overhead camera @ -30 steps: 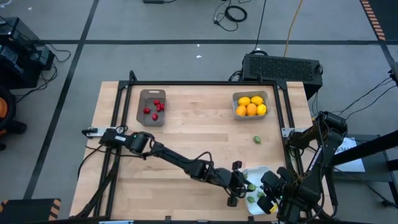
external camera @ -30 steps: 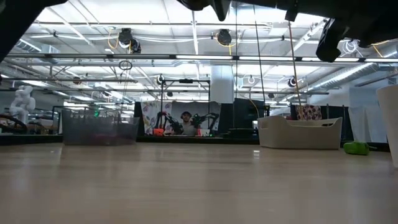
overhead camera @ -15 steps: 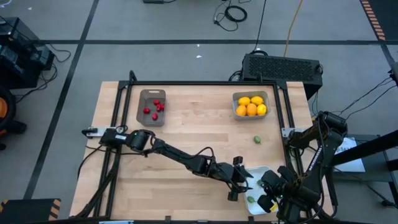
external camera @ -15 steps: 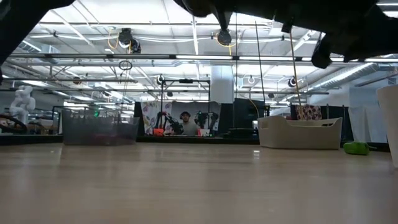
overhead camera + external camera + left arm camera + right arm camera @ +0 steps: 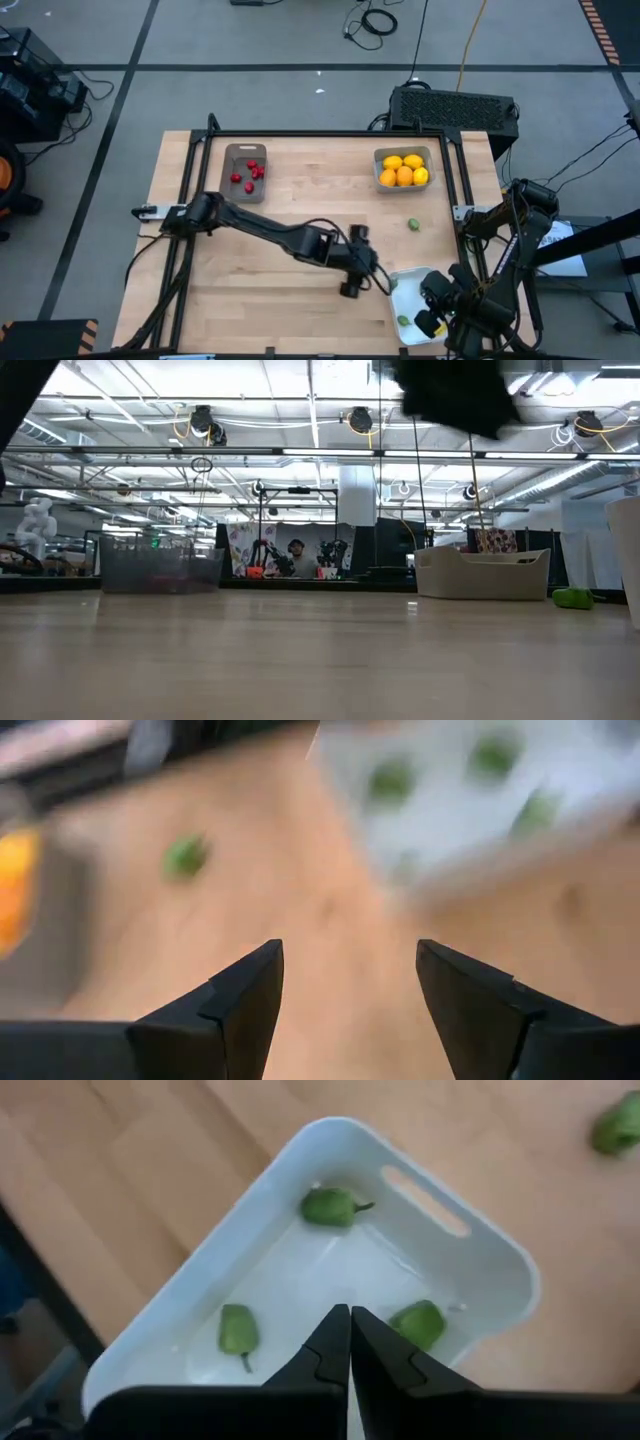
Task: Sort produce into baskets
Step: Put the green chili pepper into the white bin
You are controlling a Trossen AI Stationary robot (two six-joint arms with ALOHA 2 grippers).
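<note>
Now withdrawn, left claw (image 5: 372, 276) gapes empty.

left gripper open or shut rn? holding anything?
Open and empty. In its wrist view the left gripper shows bare table between its spread fingers, nothing held.

White tray (image 5: 480, 1245): green pieces (image 5: 330, 1207). Brown-grey tray (image 5: 243, 190): red pieces (image 5: 252, 172). Grey-blue tray (image 5: 379, 171): yellow, orange citrus (image 5: 404, 170). Table (image 5: 300, 195) light wood.
</note>
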